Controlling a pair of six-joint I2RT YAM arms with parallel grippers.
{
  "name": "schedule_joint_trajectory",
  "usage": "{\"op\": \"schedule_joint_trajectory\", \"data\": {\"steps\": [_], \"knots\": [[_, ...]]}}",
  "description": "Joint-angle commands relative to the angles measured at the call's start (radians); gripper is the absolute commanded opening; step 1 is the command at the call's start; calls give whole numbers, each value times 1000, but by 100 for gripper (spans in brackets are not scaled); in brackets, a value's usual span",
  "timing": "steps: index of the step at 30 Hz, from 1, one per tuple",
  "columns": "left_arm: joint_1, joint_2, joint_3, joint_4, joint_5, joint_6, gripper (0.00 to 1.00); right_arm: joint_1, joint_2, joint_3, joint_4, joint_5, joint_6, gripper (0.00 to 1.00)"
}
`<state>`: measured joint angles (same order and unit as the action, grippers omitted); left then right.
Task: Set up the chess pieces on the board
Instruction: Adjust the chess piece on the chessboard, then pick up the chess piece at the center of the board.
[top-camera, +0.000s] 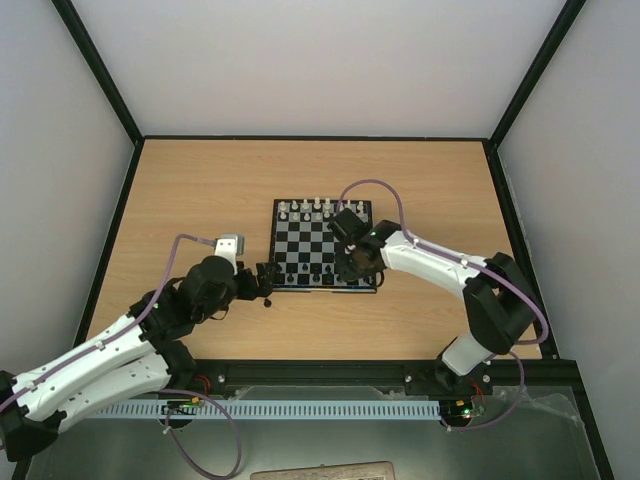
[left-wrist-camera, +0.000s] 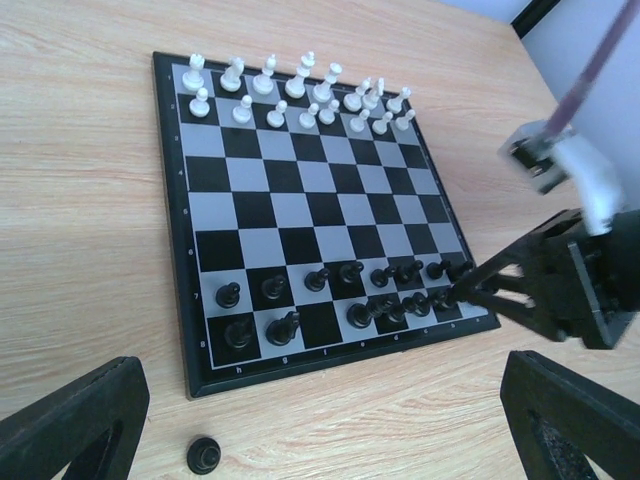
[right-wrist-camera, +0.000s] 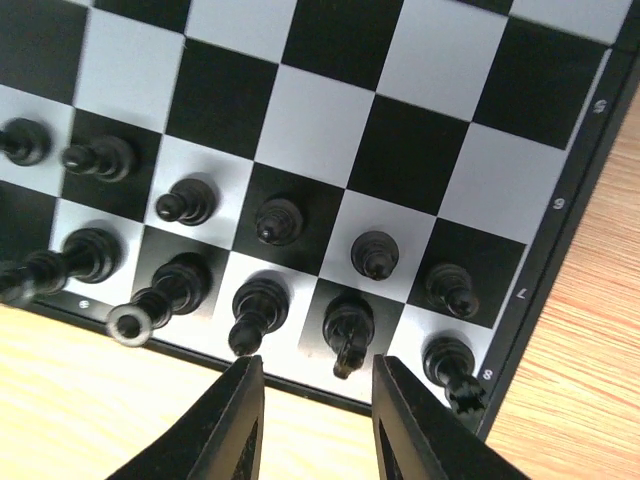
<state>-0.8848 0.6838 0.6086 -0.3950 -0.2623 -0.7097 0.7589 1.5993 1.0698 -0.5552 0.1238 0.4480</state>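
Chess pieces (right-wrist-camera: 260, 305) are ranked along the near edge of the board (top-camera: 310, 235).
The left pincer (left-wrist-camera: 322, 400) is held spread; the right pincer (right-wrist-camera: 318, 370) is narrowly parted and empty.

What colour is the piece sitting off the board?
The stray piece is black, clearest in the left wrist view.

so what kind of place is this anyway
Probably a lab robot test cell: plain white panels in a black frame enclose a wooden table, the left arm and right arm stand on a rail at its near edge, and a chessboard lies on it.
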Motion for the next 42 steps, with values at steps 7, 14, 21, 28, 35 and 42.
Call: {"op": "schedule_joint_trajectory", "data": {"steps": [7,14,21,28,35,42], "knots": [[4,168,69,-139,-27,-86,100,-4,-223,-4,-65,28,17,35],[5,302,116,-252,56,-117,99,-5,-332,-46,-60,-5,11,36],[4,423,135,-347,170,-71,97,-4,-385,-83,-34,-73,-3,36],[4,553,128,-317,203,-34,70,-4,-429,-102,-26,-109,-14,36],[4,680,195,-298,167,-12,50,-4,-436,-114,-16,-134,-15,35],[10,759,233,-289,133,13,38,-4,-452,-124,-13,-138,-17,35]]}}
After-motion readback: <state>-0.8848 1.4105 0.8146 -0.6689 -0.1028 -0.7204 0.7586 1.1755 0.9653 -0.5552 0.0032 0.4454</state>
